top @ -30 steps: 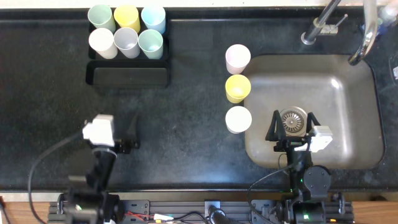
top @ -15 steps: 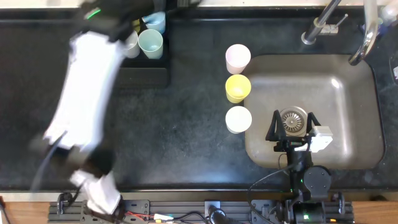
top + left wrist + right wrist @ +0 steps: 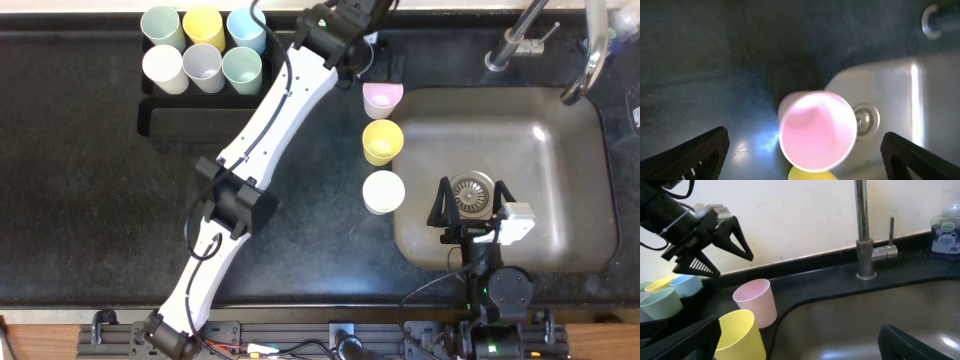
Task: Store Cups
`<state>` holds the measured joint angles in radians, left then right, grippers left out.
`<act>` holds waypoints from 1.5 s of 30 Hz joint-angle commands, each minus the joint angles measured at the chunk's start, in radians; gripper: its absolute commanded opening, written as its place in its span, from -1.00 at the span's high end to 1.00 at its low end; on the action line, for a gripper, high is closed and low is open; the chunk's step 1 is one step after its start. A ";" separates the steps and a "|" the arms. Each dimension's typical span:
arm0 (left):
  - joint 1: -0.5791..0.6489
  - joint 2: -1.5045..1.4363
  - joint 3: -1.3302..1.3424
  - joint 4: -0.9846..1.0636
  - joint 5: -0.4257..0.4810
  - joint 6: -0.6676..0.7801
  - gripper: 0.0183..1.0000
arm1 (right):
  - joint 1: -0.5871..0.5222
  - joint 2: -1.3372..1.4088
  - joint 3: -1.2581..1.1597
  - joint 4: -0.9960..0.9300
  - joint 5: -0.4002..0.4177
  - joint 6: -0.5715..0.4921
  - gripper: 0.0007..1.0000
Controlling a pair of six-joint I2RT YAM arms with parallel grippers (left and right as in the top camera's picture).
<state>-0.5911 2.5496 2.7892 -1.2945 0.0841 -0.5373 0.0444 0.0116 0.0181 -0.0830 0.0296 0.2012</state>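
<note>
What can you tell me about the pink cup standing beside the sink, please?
The pink cup is a plain, smooth tumbler, plastic by its look, tapering toward its base. It stands upright, mouth up and empty, on the dark countertop at the rim of the sink, next to the yellow cup. The left pincer hangs open above it, not touching it.

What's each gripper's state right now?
Left gripper: open, empty, above the pink cup.
Right gripper: open, empty, over the sink.
</note>
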 commanded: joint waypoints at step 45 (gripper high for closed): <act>0.230 -0.449 -0.093 -0.299 -0.278 -0.179 0.96 | -0.004 -0.008 -0.013 0.005 -0.004 -0.006 -1.00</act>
<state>-0.4370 2.2997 2.7575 -1.5642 -0.0750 -0.6750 0.0444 0.0116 0.0181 -0.0826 0.0299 0.2016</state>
